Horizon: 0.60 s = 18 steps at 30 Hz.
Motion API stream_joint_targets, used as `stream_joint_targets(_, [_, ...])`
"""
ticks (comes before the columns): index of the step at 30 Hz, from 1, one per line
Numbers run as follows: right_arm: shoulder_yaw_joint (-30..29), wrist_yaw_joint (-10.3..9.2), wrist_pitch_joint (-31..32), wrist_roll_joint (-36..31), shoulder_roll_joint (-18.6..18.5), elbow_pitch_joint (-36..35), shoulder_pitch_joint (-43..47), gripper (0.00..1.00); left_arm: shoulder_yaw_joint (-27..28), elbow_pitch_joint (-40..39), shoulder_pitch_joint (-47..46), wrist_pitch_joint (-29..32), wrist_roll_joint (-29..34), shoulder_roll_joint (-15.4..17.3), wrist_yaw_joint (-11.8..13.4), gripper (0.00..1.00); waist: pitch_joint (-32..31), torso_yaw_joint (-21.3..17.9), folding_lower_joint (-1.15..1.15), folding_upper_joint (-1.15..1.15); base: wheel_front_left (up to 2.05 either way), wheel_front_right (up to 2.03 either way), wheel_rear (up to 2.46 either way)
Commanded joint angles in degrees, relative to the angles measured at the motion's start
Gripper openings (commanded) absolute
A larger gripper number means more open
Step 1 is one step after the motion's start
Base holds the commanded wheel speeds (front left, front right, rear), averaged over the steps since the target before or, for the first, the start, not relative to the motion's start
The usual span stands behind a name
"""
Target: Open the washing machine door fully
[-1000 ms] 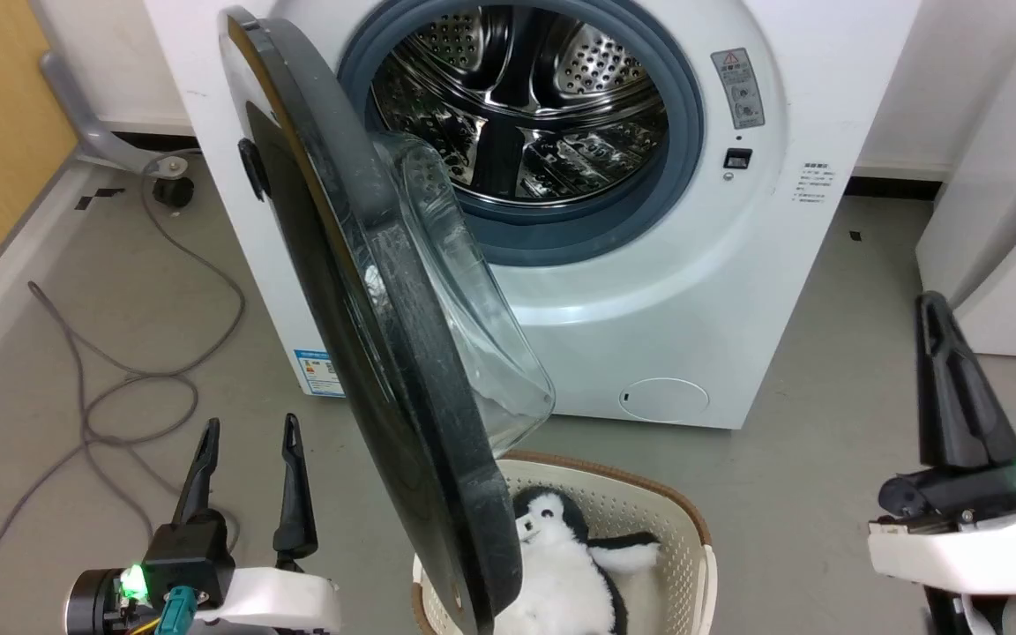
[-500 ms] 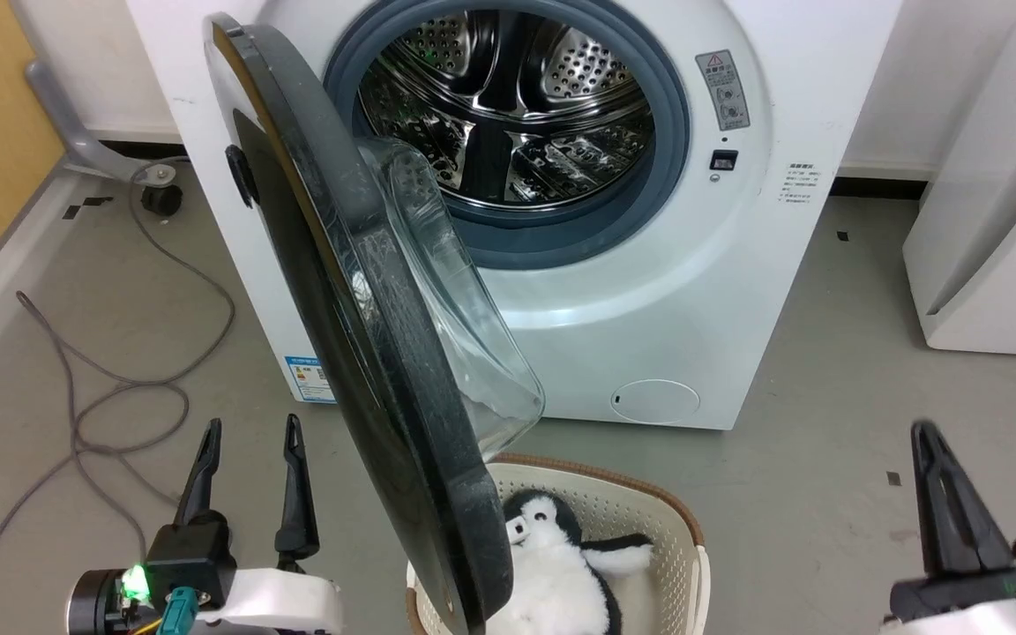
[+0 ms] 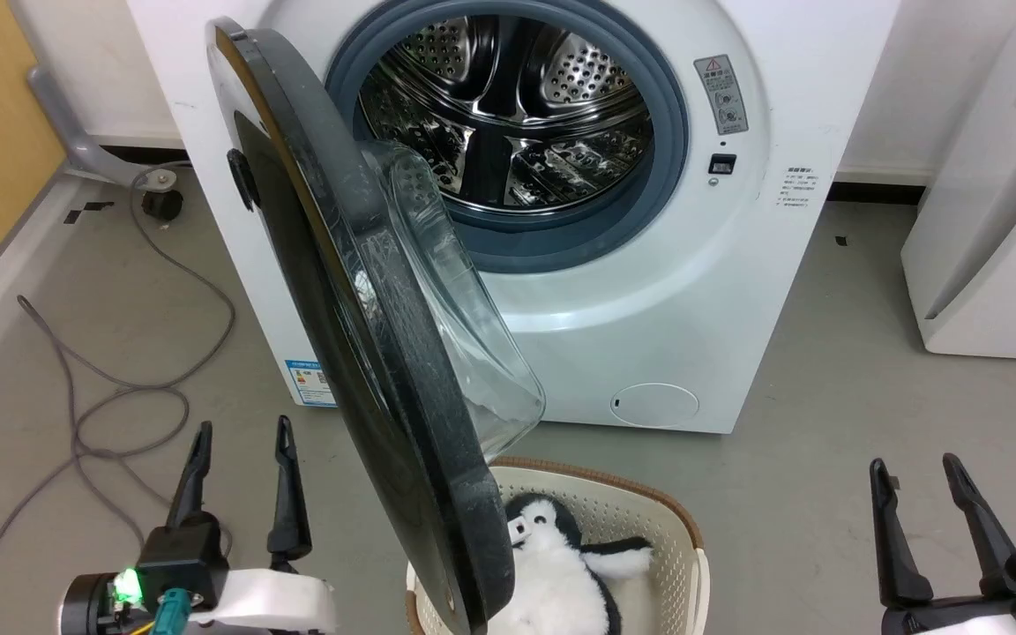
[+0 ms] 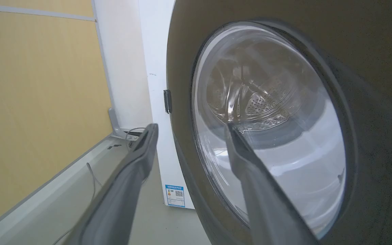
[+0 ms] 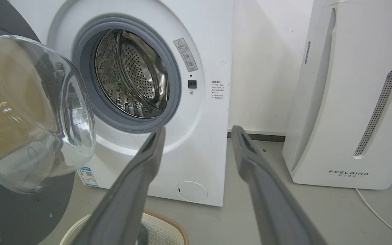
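**A:** Begin at the grippers. How do they stand?

**B:** The left gripper (image 3: 242, 429) has its two fingers spread with nothing between them. The right gripper (image 3: 914, 465) is the same, parted and empty. Both point forward well above the floor (image 3: 825, 397) and touch nothing.

**A:** And the door?

**B:** The washing machine door (image 3: 358, 291) stands between them, nearer the left gripper. It is swung out from the washing machine (image 3: 649, 291), almost edge-on to the head camera. Its black outer face is turned to the left gripper, and the glass bowl (image 3: 464, 326) bulges toward the right one.

**A:** How will it handle?

**B:** Stiff and probably heavy, I'd judge, with that wide rim and thick glass. It hangs from one side, so it should swing in an arc, not slide. The gloss looks slippery to pinch, and the glass shouldn't be knocked. I'd press flat on the rim's free edge, farthest from the hinge side, for leverage.

**A:** Which arm?

**B:** Opening further means swinging toward the left gripper's side. A push from the right gripper's side seems sensible, with the left gripper kept out of the arc.

**A:** Anything in the way?

**B:** A basket (image 3: 640, 507) holding a plush penguin (image 3: 552, 564) sits just under the door's low edge, between the grippers. I cannot tell whether the rim touches it. A grey cable (image 3: 232, 310) loops on the floor beyond the left gripper. A white appliance (image 3: 984, 220) stands beyond the right one, well apart from the door.
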Motion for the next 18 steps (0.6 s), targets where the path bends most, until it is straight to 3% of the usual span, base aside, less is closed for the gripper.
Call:
stream_joint_targets(1, [0.03,0.05,-0.25,-0.04,0.24,0.23,0.97,1.0,0.4,-0.28,0.62,-0.32,-0.06,0.05,0.31,1.0,-0.06,-0.05,0.0,0.0,0.0,0.0,0.0])
stream_joint_targets(2, [0.03,0.05,-0.25,-0.02,0.24,0.33,0.98,1.0,0.69,-0.63,0.48,-0.32,-0.32,0.05,0.49,0.15,-0.1,-0.09,0.0,0.0,0.0,0.0,0.0])
stream_joint_targets(3, [0.04,0.05,-0.25,0.0,0.24,0.39,0.98,1.0,0.99,-0.98,0.37,-0.32,-0.31,0.05,0.65,0.0,-0.14,-0.14,0.0,0.0,0.0,0.0,0.0])
stream_joint_targets(11, [-0.33,0.05,-0.25,0.89,0.24,-1.03,0.85,1.0,1.77,-8.33,-3.15,-0.32,1.7,0.71,0.7,0.0,-0.4,-0.17,0.0,0.0,0.0,0.0,0.0])
stream_joint_targets(18, [0.07,0.05,-0.25,1.24,0.24,-1.45,1.05,1.0,-1.77,-17.67,-7.5,-0.32,2.58,1.02,-1.19,0.0,-0.52,-0.13,0.0,0.0,0.0,0.0,0.0])
